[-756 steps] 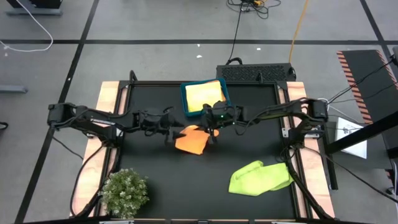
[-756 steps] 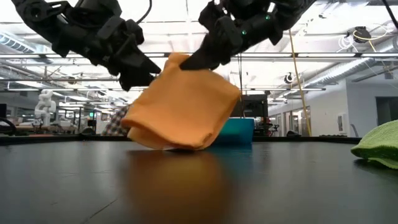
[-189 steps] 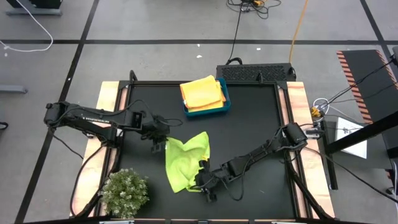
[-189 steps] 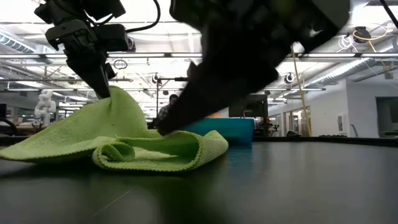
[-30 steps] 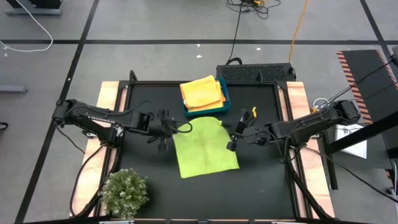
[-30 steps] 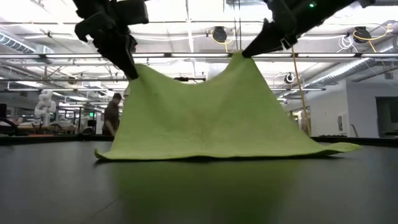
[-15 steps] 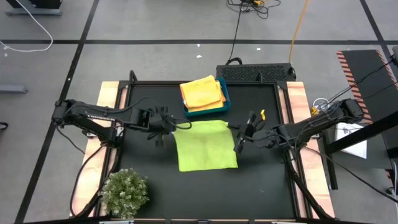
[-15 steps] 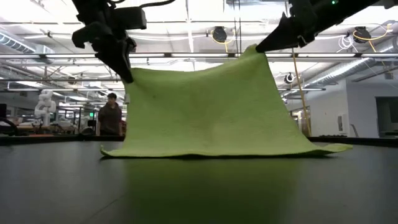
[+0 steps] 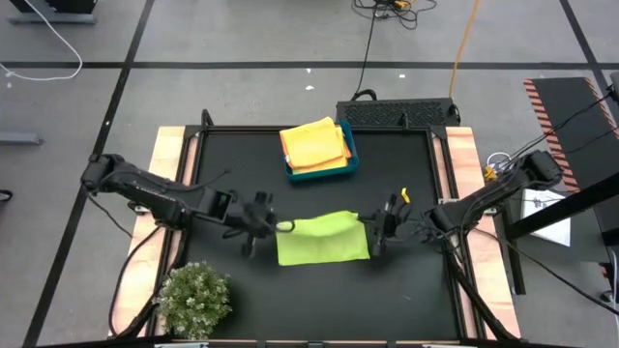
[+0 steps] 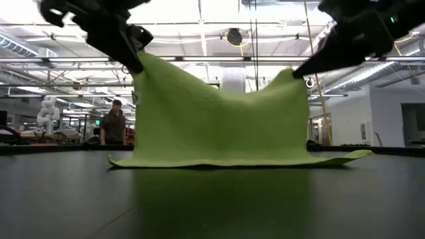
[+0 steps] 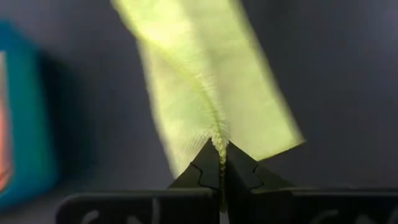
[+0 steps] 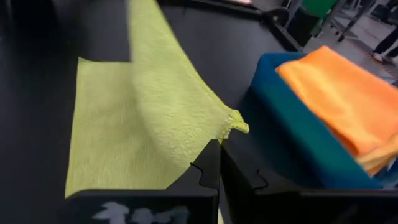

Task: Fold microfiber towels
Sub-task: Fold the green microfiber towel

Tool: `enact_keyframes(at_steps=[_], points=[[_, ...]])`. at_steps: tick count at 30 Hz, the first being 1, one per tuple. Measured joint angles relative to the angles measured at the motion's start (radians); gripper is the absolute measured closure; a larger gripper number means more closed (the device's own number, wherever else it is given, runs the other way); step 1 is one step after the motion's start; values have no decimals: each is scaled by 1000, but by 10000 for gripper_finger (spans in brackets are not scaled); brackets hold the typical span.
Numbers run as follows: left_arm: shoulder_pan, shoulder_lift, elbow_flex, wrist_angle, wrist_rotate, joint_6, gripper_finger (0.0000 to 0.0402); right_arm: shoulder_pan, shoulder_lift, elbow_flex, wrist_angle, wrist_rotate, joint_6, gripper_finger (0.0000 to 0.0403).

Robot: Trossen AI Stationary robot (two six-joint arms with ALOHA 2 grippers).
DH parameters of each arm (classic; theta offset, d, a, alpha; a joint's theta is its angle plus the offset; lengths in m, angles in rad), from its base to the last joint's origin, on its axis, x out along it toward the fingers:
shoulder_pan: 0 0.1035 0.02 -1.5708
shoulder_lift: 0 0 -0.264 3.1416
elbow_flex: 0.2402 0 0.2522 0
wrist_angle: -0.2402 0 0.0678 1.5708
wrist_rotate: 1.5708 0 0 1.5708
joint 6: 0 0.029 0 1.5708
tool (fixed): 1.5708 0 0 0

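While the lime green towel (image 9: 323,240) lay at the middle of the black table (image 9: 406,290), its near edge rested flat on the surface and its far edge was held up off it, so the cloth rose like a sheet with a shallow sag between the two raised corners. Its long axis ran from nine to three o'clock across the high view, and the edge on the table lay toward six o'clock from the raised one. The left gripper (image 9: 275,226) sat at the towel's nine o'clock end, fingers pinched tight on that corner, the fabric bunching right at the fingertips in the left wrist view. The right gripper (image 9: 370,230) sat at the three o'clock end, likewise clamped on the other lifted corner. Each arm was equally near its own corner, so neither had an advantage. Judging from this, the fold turned on carrying both corners together toward six o'clock until the raised edge met the resting one. Toward twelve o'clock, well apart from the lime cloth, stood the blue bin (image 9: 352,160) with yellow and orange folded towels (image 9: 314,145) stacked in it. A small plant (image 9: 194,300) stood near the table's seven o'clock corner.
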Motion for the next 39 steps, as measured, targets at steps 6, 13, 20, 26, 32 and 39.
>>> enact_keyframes(at_steps=[6,13,20,26,32,39], points=[[-65,0,-85,147,19,-23,396,29,0,-141,181,-30,38,403],[-88,0,-133,171,-51,-48,396,52,0,-245,386,-16,12,403],[3,0,-133,169,-139,0,397,7,0,-248,480,120,-138,403],[135,0,-133,145,-149,42,399,-85,0,-248,480,119,-205,403],[175,0,-133,114,-89,22,398,-95,0,-248,444,61,-198,403],[185,0,-133,82,-240,8,399,-137,0,-248,403,152,-194,403]])
